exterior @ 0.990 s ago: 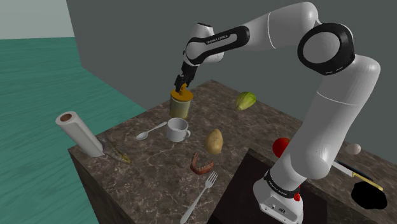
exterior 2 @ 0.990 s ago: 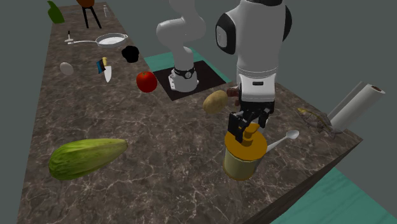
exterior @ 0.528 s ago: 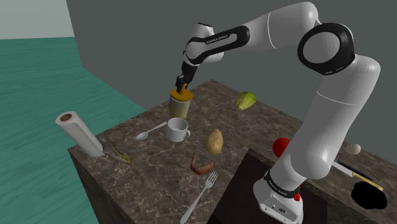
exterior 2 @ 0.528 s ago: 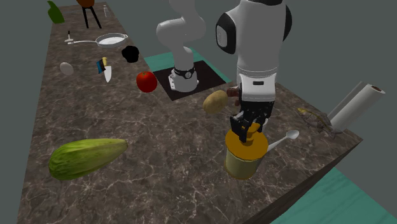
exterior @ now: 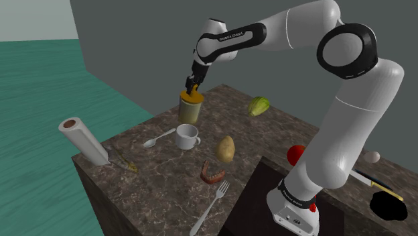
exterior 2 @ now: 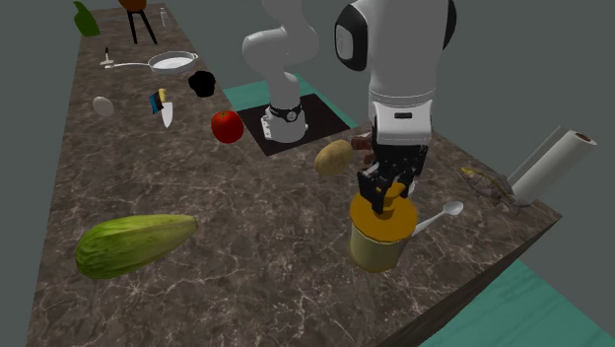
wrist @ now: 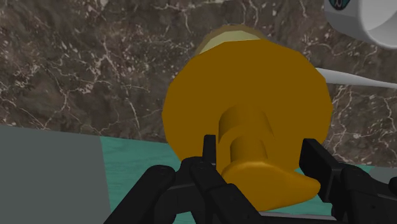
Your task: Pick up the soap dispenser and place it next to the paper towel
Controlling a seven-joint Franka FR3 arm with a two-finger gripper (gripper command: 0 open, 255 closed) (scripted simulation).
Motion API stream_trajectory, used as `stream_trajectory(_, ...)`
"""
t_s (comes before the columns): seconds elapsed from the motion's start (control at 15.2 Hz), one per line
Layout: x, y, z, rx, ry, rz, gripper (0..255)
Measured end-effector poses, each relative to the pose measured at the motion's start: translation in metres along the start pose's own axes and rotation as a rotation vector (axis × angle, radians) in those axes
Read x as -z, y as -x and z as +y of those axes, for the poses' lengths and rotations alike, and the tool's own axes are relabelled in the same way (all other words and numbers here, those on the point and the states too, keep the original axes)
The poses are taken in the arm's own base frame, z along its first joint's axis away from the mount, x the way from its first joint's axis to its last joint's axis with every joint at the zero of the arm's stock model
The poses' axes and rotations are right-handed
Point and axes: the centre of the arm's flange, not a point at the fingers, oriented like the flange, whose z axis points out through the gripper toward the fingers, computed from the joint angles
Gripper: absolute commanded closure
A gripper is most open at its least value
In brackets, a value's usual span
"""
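Ochre soap dispenser point(exterior: 190, 110), upright, is clamped at its pump by the tool point(exterior: 193, 85), well apart from the paper towel point(exterior: 84, 139).

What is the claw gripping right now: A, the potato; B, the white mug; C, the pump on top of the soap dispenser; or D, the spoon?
C: in the wrist view the claw has its two black fingers clasped on either side of the orange pump that tops the soap dispenser.
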Motion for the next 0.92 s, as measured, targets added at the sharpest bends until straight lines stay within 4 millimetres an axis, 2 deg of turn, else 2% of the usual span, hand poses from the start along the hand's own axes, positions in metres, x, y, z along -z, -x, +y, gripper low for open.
stream_trajectory(0.92,0.074,-0.012,0.0,0.0,0.0,0.0,255)
